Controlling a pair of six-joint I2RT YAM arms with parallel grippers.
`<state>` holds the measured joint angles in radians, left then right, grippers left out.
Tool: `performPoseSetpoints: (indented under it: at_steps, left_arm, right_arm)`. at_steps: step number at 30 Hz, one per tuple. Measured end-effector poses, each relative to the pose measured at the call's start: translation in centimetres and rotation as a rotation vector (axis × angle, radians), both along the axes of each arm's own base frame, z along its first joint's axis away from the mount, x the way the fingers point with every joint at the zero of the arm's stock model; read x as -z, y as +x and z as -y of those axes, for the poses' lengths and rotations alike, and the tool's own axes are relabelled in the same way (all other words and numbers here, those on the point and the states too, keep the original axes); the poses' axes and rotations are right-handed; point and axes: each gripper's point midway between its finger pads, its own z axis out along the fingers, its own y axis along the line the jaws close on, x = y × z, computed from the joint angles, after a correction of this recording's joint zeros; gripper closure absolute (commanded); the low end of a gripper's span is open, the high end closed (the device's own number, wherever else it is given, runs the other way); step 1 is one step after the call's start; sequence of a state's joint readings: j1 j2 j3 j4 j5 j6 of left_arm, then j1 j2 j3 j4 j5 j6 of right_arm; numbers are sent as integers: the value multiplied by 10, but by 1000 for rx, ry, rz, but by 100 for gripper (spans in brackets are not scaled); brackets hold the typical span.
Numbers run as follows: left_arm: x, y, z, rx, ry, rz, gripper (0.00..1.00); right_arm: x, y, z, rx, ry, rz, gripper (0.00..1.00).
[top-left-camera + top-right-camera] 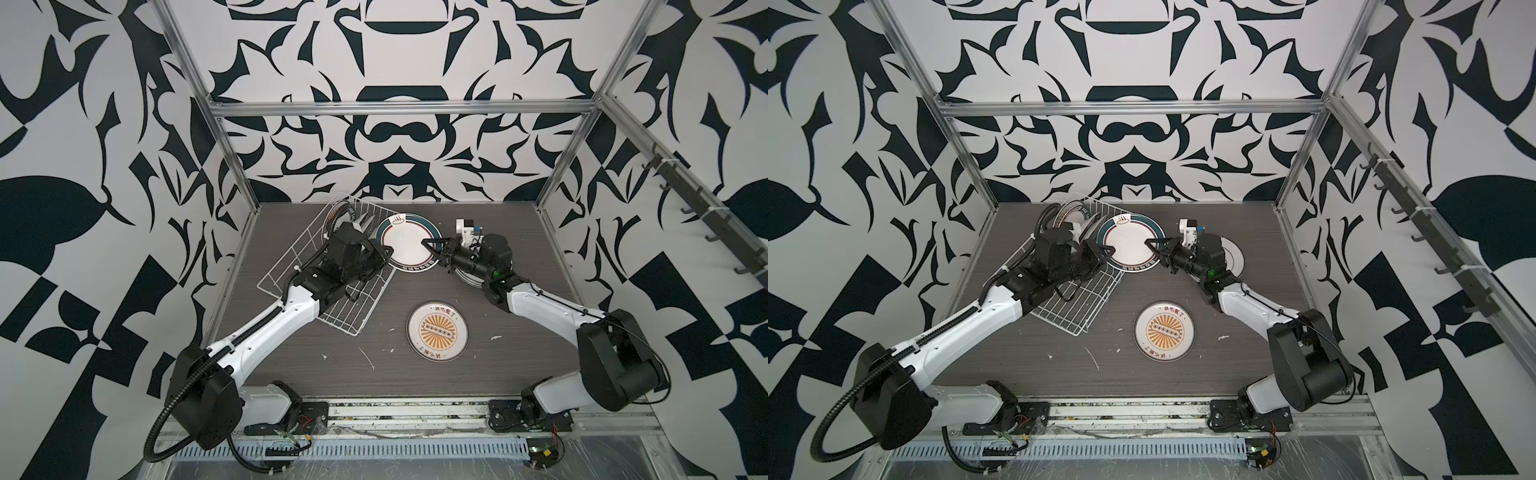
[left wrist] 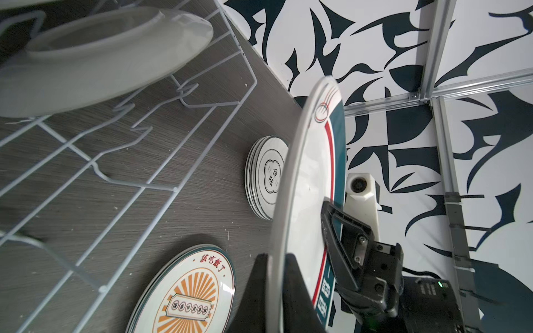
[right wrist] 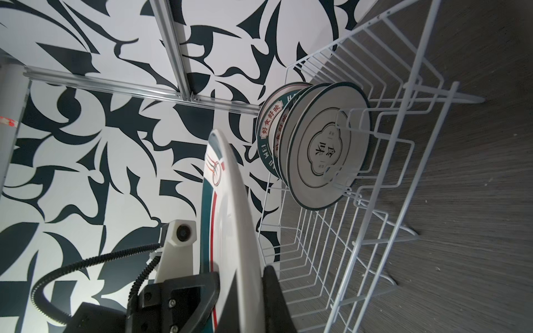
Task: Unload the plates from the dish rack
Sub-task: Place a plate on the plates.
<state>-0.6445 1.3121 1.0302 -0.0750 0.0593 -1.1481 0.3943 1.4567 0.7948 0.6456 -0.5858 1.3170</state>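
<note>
Mid-handover: the teal-rimmed plate [image 1: 409, 245] is up on edge between the two tools and out of the dish rack [image 1: 349, 316] prongs. Right tool [image 1: 428, 245] is clamped on the rim at its side, and the right wrist view shows a finger on each face. Left tool [image 1: 388, 253] sits astride the opposite rim with its jaws narrow. I can't tell from the left wrist view whether it's pinching or only straddling.

Risks as I see them: if the left lets go, the whole plate hangs off one small rim pinch on glazed ceramic. It may swing down or slide out, and the rack's corner wire looks to be right below the left tool. If either arm moves while both are clamped, they fight through the plate, which means a chip or a pop-out. Three plates [image 3: 326, 144] stand in the prongs just behind the left tool, so a sloppy retreat knocks them.

My guess for drop-off is the cloud-emblem stack [image 2: 266, 176] under the right tool's wrist. That needs a wrist roll, and a hard landing cracks ceramic. Sunburst plate [image 1: 437, 330] lies flat on the worktop [image 1: 519, 353], well apart from both tools.
</note>
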Motion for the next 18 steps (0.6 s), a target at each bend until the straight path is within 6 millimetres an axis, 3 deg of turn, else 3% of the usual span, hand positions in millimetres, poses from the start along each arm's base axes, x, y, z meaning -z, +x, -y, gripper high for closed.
performPoseSetpoints:
  at_steps: [7, 9, 16, 17, 18]
  left_arm:
    - [11, -1, 0, 33, 74, 11, 47]
    - [8, 1, -5, 27, 100, 29, 34]
    - [-9, 15, -37, -44, 219, 80, 23]
    - [-10, 17, -42, -56, 240, 86, 18]
    - [-11, 19, -47, -66, 268, 94, 0]
  right_arm:
    - [10, -11, 6, -13, -82, -22, 100]
    - [10, -17, 14, -8, -122, -23, 100]
    - [-13, -33, 53, 42, -307, 20, 100]
    - [-16, -36, 59, 52, -336, 24, 100]
    - [-18, -40, 66, 64, -367, 26, 100]
